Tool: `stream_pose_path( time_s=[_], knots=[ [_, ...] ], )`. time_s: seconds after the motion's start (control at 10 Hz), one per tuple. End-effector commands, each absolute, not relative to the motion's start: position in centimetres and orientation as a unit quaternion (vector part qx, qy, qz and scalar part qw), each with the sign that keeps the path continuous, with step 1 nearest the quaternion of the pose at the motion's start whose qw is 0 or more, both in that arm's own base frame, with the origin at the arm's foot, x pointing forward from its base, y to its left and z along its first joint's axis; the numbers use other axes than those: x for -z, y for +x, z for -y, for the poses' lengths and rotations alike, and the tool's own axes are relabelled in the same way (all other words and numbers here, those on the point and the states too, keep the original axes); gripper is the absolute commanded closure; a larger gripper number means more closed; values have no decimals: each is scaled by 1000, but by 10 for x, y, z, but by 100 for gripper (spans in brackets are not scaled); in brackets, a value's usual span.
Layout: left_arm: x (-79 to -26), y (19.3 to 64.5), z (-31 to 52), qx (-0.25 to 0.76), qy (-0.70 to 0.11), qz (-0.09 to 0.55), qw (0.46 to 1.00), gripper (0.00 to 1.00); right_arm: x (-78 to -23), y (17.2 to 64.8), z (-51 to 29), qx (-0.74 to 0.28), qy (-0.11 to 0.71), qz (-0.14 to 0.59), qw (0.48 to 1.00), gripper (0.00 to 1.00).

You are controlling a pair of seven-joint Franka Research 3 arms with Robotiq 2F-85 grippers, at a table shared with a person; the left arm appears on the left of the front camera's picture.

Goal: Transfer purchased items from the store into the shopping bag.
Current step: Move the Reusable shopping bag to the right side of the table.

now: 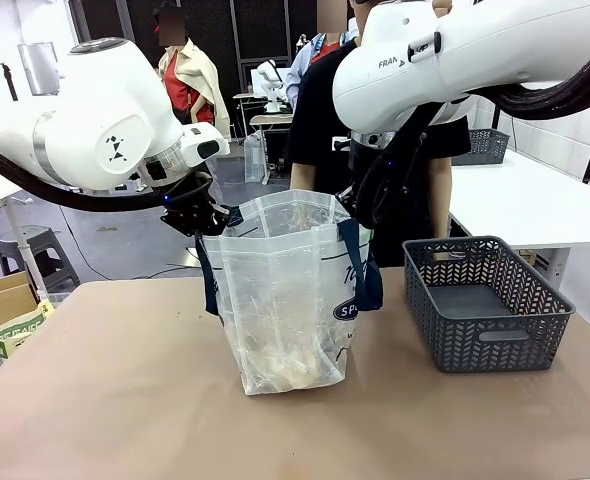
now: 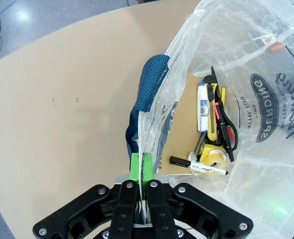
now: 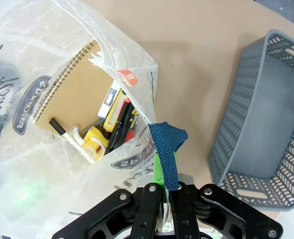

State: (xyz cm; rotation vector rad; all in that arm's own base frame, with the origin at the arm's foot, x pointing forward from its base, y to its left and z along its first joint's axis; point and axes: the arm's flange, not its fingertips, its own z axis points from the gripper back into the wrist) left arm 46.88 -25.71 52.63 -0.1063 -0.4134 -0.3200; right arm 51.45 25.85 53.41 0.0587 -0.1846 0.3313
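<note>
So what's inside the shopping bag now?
Inside the shopping bag: a brown spiral notebook, scissors, a yellow tape dispenser, a marker and a white tube. Whatever lies under the notebook is covered.

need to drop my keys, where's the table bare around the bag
Bare table left of the shopping bag and along the near edge before it; a narrow strip between bag and basket. Crowded: the bag's bottom, with notebook, scissors, tape.
</note>
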Motion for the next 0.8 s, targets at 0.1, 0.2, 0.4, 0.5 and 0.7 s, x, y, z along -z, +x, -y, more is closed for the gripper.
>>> stream_pose_path(
  time_s=[0.1,0.2,0.4,0.5,0.7],
  knots=[
    [-527,468,256,149,-51,206,966,100,-535,515,-257,-158,29,92,983,100],
    [-527,468,256,149,-51,206,966,100,-535,515,-257,-158,29,92,983,100],
    [-527,468,256,149,-51,206,966,100,-535,515,-257,-158,29,92,983,100],
    [-527,468,256,149,-51,206,966,100,-535,515,-257,-158,29,92,983,100],
    [-527,468,256,149,-51,206,966,100,-535,515,-257,-158,29,92,983,100]
  ],
)
